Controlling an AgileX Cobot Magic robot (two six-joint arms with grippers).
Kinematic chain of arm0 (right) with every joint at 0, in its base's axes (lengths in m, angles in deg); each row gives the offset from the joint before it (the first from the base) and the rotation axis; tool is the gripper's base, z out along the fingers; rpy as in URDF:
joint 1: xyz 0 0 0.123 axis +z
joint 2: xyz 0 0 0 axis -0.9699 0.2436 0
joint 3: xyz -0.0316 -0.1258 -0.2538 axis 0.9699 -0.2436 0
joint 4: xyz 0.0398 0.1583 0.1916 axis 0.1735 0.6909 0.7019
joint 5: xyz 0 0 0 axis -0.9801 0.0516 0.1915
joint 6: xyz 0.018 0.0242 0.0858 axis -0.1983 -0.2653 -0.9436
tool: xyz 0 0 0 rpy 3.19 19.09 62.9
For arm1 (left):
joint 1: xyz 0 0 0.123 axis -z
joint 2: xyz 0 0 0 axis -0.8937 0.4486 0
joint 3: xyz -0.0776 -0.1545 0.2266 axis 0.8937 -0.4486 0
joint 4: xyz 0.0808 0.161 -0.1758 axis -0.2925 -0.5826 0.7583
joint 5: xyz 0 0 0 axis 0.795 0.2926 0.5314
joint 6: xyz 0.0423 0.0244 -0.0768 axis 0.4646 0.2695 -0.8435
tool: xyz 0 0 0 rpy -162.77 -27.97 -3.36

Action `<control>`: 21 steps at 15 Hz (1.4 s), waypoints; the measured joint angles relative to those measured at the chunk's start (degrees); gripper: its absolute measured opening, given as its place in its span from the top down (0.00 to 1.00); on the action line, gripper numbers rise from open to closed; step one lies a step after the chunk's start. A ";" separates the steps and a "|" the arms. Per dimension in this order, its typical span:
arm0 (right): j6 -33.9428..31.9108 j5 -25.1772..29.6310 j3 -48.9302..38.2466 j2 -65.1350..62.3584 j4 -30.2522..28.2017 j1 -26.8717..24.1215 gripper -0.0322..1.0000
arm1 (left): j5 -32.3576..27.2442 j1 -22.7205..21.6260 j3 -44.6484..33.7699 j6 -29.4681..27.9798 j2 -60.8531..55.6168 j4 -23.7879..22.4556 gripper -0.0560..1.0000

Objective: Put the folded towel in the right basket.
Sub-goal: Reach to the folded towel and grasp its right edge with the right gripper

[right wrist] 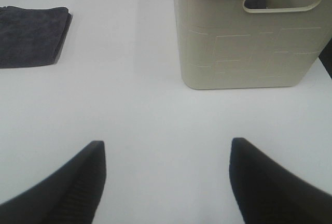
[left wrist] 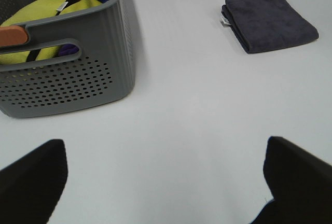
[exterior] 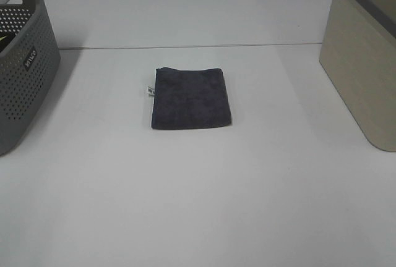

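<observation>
While left fingers [left wrist: 31, 180] and right fingers [right wrist: 72, 185] gape empty, one folded towel [exterior: 192, 97] lies well apart, between two baskets (grey basket [exterior: 25, 78], beige basket [exterior: 362, 75]) at opposite edges of the tabletop [exterior: 198, 205].

Left gripper [left wrist: 165, 180]: jaws set wide apart; two dark fingers [left wrist: 31, 182] visible, angled downward.
Right gripper [right wrist: 166, 182]: jaws set wide apart; dark fingers [right wrist: 70, 190], inner face ribbed.

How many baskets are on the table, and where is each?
2. The grey basket stands at the left edge of the exterior view, the beige basket at the right edge, with the towel between them. More could lie out of view.
</observation>
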 joint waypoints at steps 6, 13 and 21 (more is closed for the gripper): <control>0.00 0.00 0.00 0.00 0.00 0.00 0.34 | 0.00 0.00 0.00 0.00 0.00 0.00 0.02; 0.00 0.00 0.00 0.00 0.00 0.00 0.34 | 0.00 0.00 0.00 0.00 0.00 0.00 0.02; 0.00 0.00 0.00 0.00 0.00 0.00 0.34 | 0.00 0.00 0.00 0.00 0.00 0.00 0.02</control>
